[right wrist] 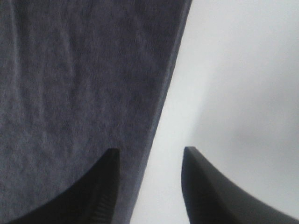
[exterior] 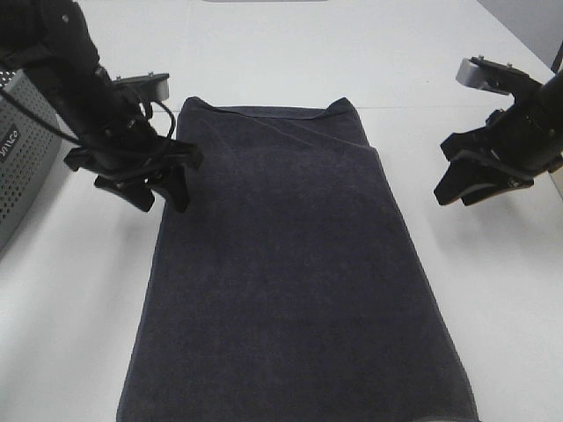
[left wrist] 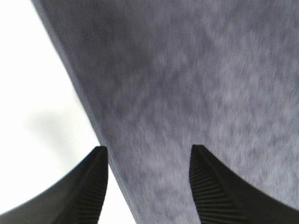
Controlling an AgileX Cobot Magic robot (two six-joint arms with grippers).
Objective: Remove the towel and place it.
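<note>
Towel (exterior: 290, 272): dark, spread flat, centre of frame to lower edge, on white tabletop (exterior: 290, 53).
Left pincer (exterior: 158, 195): jaws apart, empty, over towel's upper-left edge.
Right pincer (exterior: 453, 186): jaws apart, empty, right of towel.
Gray perforated basket (exterior: 19, 167): far left.

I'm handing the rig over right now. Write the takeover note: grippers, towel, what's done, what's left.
Left gripper: open, empty, over the towel's left edge near the far end.
Right gripper: open, empty, over the table off the towel's right edge, apart from it.
Towel: spread flat on the white table, one far corner slightly folded, nothing gripping it.
Gray perforated basket: at the far left of the table, beside the left arm.
Done: towel is out and laid flat.
Left: judging from this, bring both grippers down to the towel and go on handling it.
</note>
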